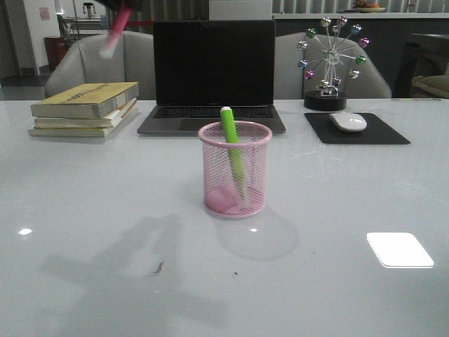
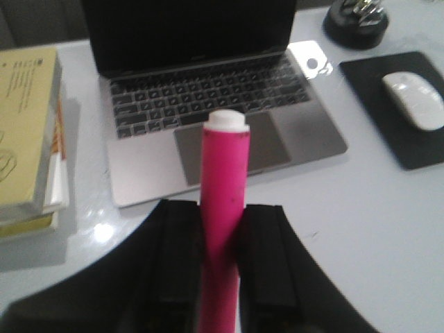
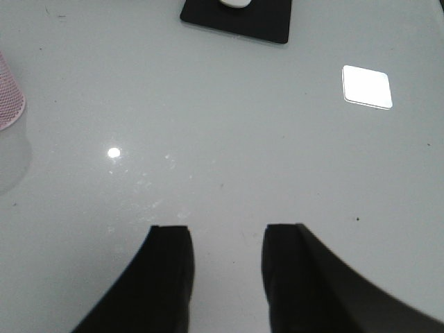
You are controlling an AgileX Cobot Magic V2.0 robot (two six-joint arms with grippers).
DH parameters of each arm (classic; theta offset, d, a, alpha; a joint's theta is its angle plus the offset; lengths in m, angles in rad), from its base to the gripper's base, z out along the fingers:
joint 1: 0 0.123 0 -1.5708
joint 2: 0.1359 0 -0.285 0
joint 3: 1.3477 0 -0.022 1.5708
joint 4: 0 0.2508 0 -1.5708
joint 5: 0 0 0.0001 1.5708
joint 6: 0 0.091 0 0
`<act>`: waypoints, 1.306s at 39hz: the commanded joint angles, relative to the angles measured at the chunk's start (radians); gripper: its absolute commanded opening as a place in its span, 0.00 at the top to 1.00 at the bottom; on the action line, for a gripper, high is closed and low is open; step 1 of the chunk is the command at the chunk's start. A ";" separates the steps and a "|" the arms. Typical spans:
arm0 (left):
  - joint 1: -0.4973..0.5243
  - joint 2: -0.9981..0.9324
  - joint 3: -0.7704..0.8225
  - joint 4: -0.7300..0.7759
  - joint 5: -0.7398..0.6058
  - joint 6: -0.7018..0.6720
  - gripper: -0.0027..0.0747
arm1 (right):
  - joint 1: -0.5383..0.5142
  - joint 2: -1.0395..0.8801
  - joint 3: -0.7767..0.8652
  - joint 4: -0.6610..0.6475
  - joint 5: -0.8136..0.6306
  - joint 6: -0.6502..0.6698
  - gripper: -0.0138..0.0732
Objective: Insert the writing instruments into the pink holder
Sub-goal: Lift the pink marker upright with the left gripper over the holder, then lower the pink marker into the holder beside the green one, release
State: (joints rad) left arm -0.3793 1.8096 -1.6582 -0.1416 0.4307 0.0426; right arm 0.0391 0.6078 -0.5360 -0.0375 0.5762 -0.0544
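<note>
A: Where is the cup (image 1: 235,170)?

B: Mid-surface (image 1: 105,210), in front of the laptop (image 1: 213,74). It is a pink wire-mesh cylinder with a solid rolled rim and a solid base, and you can see straight through the mesh.

A: Anything in it?

B: The green marker (image 1: 233,153), lime-coloured and chunky. It leans inside the cup, its top poking just above the rim, its lower end down near the base.

A: And the pink marker (image 2: 221,208)?

B: Held up high by the left claw (image 2: 220,263). In the left wrist view the two black fingers (image 2: 179,257) press against its sides, so the claw is closed on it. The barrel is bright pink with a pale whitish cap at the far end. In the front view it shows blurred at the top left, tilted, cap end lowest, above the chair back and well apart from the cup.

A: The right claw (image 3: 227,267)?

B: Its fingers stand apart with nothing between them, over bare surface. An edge of the cup shows at the side of that view.

A: What else is about?

B: A stack of books (image 1: 85,109) to the left of the laptop; a mouse (image 1: 348,121) on a black pad (image 1: 382,132) to the right.
</note>
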 commanded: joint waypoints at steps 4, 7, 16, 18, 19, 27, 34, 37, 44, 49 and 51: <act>-0.103 -0.092 0.067 -0.027 -0.258 -0.002 0.84 | -0.008 -0.002 -0.026 -0.013 -0.070 0.002 0.41; -0.163 -0.099 0.127 -0.027 -0.385 -0.002 0.84 | -0.008 -0.002 -0.026 -0.013 -0.070 0.002 0.41; -0.293 -0.099 0.295 -0.108 -0.695 -0.002 0.84 | -0.008 -0.002 -0.026 -0.013 -0.070 0.002 0.41; -0.305 -0.099 0.336 -0.125 -0.755 -0.002 0.84 | -0.008 -0.002 -0.026 -0.013 -0.070 0.002 0.41; -0.313 -0.099 0.360 -0.125 -0.780 -0.002 0.84 | -0.008 -0.002 -0.026 -0.013 -0.070 0.002 0.41; -0.340 -0.092 0.549 -0.102 -1.073 -0.005 0.84 | -0.008 -0.002 -0.026 -0.013 -0.070 0.002 0.41; -0.341 -0.007 0.637 -0.011 -1.275 -0.043 0.84 | -0.008 -0.002 -0.026 -0.013 -0.070 0.002 0.41; -0.341 0.032 0.641 0.055 -1.315 -0.096 0.84 | -0.008 -0.002 -0.026 -0.013 -0.070 0.002 0.41; -0.341 0.072 0.641 0.129 -1.364 -0.171 0.84 | -0.008 -0.002 -0.026 -0.013 -0.070 0.002 0.41; -0.341 0.075 0.641 0.129 -1.369 -0.169 0.83 | -0.008 -0.002 -0.026 -0.013 -0.070 0.002 0.41; -0.341 0.075 0.641 0.129 -1.382 -0.169 0.81 | -0.008 -0.002 -0.026 -0.013 -0.070 0.002 0.41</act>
State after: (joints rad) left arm -0.7141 1.9341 -0.9914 -0.0134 -0.8353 -0.1140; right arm 0.0391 0.6078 -0.5360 -0.0375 0.5762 -0.0544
